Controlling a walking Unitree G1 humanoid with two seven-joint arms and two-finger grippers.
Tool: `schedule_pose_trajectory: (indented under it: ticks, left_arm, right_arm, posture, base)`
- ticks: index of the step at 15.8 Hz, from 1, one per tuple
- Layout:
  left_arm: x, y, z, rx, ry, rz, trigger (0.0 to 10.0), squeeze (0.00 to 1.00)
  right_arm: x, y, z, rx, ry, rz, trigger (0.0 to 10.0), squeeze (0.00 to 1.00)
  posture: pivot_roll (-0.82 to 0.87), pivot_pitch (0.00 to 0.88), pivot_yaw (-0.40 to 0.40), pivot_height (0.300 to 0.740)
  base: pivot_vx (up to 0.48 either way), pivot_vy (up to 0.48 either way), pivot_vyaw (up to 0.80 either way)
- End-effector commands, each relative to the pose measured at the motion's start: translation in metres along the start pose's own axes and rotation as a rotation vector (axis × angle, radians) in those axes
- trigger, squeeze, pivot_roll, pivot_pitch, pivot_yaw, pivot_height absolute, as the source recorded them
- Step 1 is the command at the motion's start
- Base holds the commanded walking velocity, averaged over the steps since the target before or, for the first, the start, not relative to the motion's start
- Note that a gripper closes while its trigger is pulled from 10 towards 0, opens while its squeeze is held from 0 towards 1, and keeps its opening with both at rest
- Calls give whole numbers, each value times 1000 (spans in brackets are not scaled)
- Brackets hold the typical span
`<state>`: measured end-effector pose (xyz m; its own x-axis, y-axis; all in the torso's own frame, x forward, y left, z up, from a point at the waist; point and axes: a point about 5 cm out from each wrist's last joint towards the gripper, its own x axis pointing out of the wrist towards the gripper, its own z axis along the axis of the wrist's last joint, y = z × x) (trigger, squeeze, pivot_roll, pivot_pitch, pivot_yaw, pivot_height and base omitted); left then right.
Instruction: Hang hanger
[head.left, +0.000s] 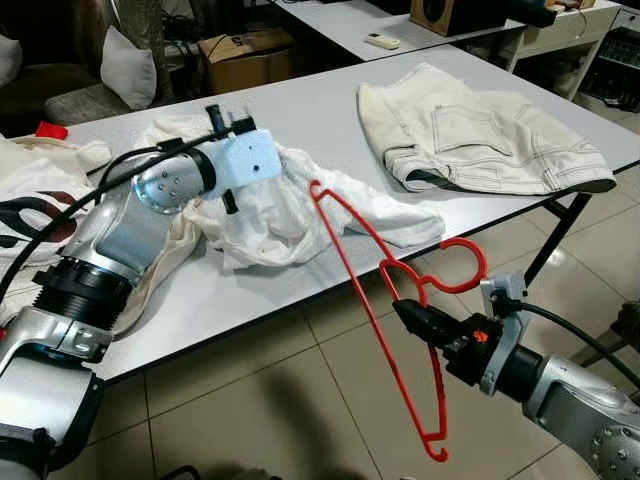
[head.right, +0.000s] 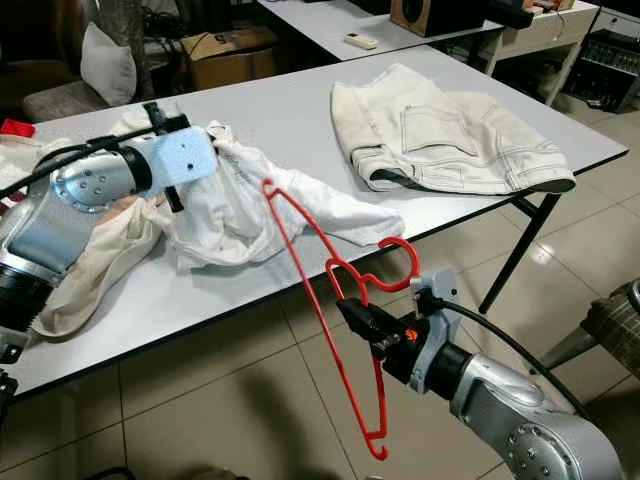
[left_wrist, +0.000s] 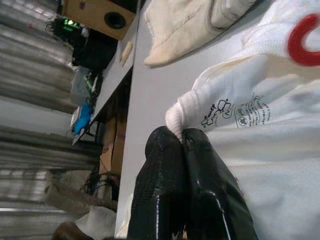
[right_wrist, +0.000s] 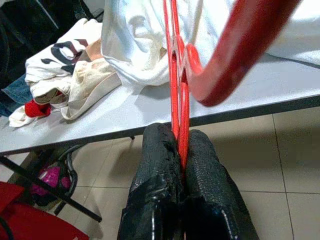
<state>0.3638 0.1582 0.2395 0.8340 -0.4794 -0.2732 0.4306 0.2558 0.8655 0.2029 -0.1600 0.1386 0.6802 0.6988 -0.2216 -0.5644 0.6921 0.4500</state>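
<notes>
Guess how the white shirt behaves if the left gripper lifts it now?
Probably floppy: the white shirt lies crumpled in folds on the table. The left gripper is shut on just a bit of hem, so it would likely drape and trail. One end hangs near the red hanger in the right gripper and might snag.

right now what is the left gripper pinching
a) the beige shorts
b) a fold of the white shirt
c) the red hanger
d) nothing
b: the left gripper is shut on a fold of the white shirt, while the right gripper holds the red hanger.
</notes>
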Motion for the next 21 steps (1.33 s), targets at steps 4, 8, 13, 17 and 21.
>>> schedule_pose_trajectory:
  ticks: [4,8,13,17,21]
  left_arm:
    - [4,-12,23,16,-123,-77,0,0]
    - [0,6,12,31,-59,37,0,0]
    - [-17,49,-5,91,22,258,0,0]
    - [-4,26,17,74,-104,153,0,0]
    - [-1,13,24,39,-158,102,0,0]
  right_arm:
    - [14,-18,-18,100,80,-77,10000,0]
    - [3,-31,-35,148,152,-196,10000,0]
    - [-2,-17,-15,80,67,-157,10000,0]
    - [9,-2,1,54,3,-48,10000,0]
    - [15,-3,-8,78,44,-39,10000,0]
  posture:
    - [-124,0,56,740]
    - [-117,0,46,740]
    - [-116,0,41,740]
    - [-116,0,38,740]
    - [-111,0,33,740]
  base:
    - [0,0,0]
    - [0,0,0]
    - [0,0,0]
    - [0,0,0]
    - [0,0,0]
